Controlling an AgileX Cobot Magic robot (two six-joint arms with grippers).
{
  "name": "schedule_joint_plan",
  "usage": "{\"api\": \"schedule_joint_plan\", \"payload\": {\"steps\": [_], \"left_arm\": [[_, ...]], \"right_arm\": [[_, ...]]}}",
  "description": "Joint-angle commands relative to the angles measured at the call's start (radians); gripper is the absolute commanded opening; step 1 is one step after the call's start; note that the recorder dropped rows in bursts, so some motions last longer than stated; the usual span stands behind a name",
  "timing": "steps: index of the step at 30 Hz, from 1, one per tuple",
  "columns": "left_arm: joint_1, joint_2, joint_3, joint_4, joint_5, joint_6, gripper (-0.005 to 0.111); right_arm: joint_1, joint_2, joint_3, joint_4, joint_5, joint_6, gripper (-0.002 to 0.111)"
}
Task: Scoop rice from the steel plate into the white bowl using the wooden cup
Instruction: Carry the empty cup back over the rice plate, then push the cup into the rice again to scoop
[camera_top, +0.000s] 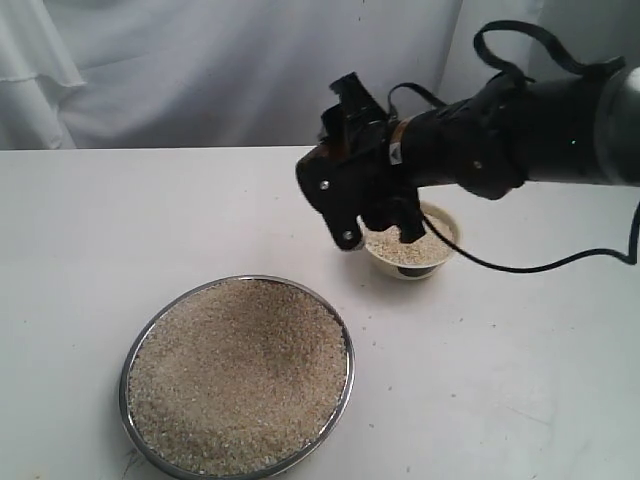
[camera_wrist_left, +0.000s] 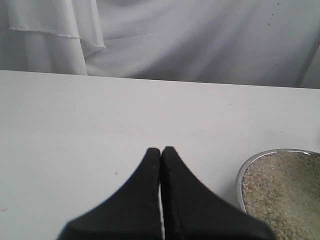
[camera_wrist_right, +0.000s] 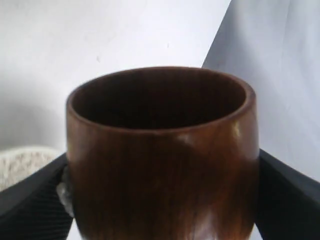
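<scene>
My right gripper (camera_top: 392, 218) hangs just above the white bowl (camera_top: 435, 262), which holds some rice (camera_top: 405, 250). In the right wrist view this gripper (camera_wrist_right: 162, 202) is shut on the wooden cup (camera_wrist_right: 162, 165), one black finger (camera_wrist_right: 30, 200) on each side; the cup's dark inside shows no grains. The bowl's rice (camera_wrist_right: 20, 162) shows beside the cup. The steel plate (camera_top: 346, 345) lies at the front, heaped with rice (camera_top: 240, 375). My left gripper (camera_wrist_left: 161, 150) is shut on nothing above bare table, the plate rim (camera_wrist_left: 241, 175) and its rice (camera_wrist_left: 285, 192) off to one side. It is out of the exterior view.
The white table (camera_top: 120, 230) carries only the plate and the bowl. A white cloth backdrop (camera_top: 200, 70) hangs behind it. A black cable (camera_top: 540, 265) loops from the right arm (camera_top: 540, 130) down past the bowl.
</scene>
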Motion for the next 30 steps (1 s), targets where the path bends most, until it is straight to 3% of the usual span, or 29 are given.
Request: {"api": "schedule_joint_plan", "payload": {"steps": [1,8,18,26,30], "left_arm": [[-0.002,-0.005,0.005,-0.001,-0.006,-0.003,0.0],[-0.002,-0.005,0.005,-0.001,-0.006,-0.003,0.0],[-0.002,-0.005,0.005,-0.001,-0.006,-0.003,0.0],[-0.002,-0.005,0.005,-0.001,-0.006,-0.003,0.0],[-0.002,-0.005,0.005,-0.001,-0.006,-0.003,0.0]], "right_arm": [[0.094,0.04,0.001,0.022,-0.05,-0.004,0.0],[0.181,0.135,-0.001,0.022,-0.178,-0.129,0.0],[0.225,0.252,-0.015,0.019,-0.372,-0.299,0.0],[0.234,0.319,-0.059,0.019,-0.391,-0.441,0.0],[0.248,0.324,-0.059,-0.006,-0.3,-0.511,0.0]]}}
